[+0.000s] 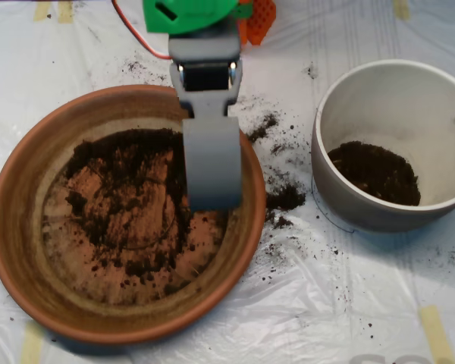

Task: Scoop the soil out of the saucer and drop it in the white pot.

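The terracotta saucer [19,227] fills the left of the overhead view, with dark soil [125,163] spread thinly over its floor, thickest toward the back. My grey scoop [212,171] reaches down from the top over the saucer's right side, its tip well above the soil near the right wall. The white pot [349,197] stands to the right, apart from the saucer, and holds a mound of soil [375,171] in its bottom.
Spilled soil crumbs [284,199] [262,125] lie on the white plastic sheet between saucer and pot, with more specks near the arm's base. Yellow tape strips [438,334] hold the sheet down at the corners.
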Robot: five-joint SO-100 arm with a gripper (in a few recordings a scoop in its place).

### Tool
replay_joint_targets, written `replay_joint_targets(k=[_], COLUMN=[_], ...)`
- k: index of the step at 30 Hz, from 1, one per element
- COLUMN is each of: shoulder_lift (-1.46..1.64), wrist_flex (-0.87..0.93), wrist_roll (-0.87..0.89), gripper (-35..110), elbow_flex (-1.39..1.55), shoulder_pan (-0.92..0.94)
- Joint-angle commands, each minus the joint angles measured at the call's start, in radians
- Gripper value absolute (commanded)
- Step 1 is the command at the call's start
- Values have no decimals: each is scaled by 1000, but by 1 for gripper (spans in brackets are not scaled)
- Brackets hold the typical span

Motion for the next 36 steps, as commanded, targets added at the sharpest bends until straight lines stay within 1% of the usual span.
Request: replay_joint_targets(k=[1, 5, 16, 22, 26, 31, 36], shoulder_lift=[75, -11, -281, -380, -439, -451, -443], wrist_flex=[-110, -179, -291, -304, -265, -258, -244], wrist_roll=[-37, -55, -147, -213, -230, -233, -255], gripper=[57, 58, 60, 59, 52, 47, 46], elbow_flex=[149, 230, 270, 247, 195, 169, 144], shoulder_pan=[44, 92, 172, 206, 216, 244, 272])
